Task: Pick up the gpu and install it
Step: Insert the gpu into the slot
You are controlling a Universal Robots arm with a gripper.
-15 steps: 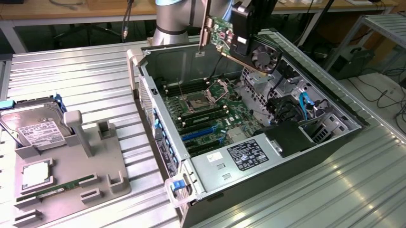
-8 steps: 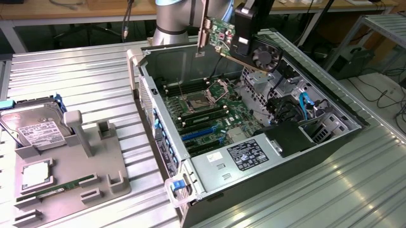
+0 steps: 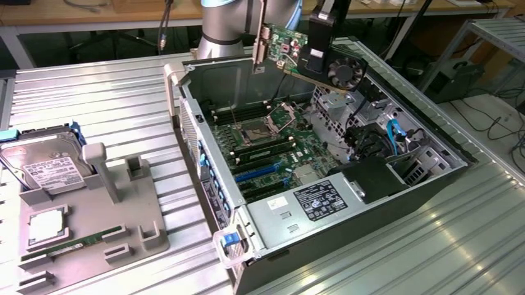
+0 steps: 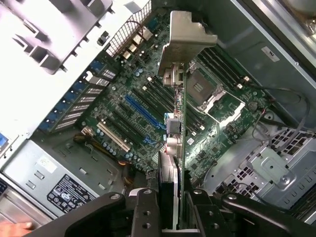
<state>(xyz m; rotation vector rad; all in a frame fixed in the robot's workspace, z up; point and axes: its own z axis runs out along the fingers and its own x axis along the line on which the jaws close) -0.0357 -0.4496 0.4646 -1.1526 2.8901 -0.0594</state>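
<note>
Pincer (image 3: 314,58) is clenched on the gpu (image 3: 286,44), holding it in the air above the far end of the open computer case (image 3: 426,184), clear of everything inside. In the exterior view the card hangs tilted, green board towards that view's left, its black fan (image 3: 345,70) towards the right and its silver bracket (image 3: 258,37) at the left end. In the wrist view the gpu (image 4: 175,123) appears edge-on, a thin slab running away from the pincer (image 4: 170,210) with the bracket (image 4: 185,39) at the far tip. Beneath it lies the motherboard (image 4: 123,94) with its blue slot (image 4: 143,111), not touched by the card. On the counter (image 3: 98,86), at the exterior view's left, a grey fixture (image 3: 123,215) carries a hard drive (image 3: 45,166) and a RAM stick (image 3: 82,241), well apart from the case.
</note>
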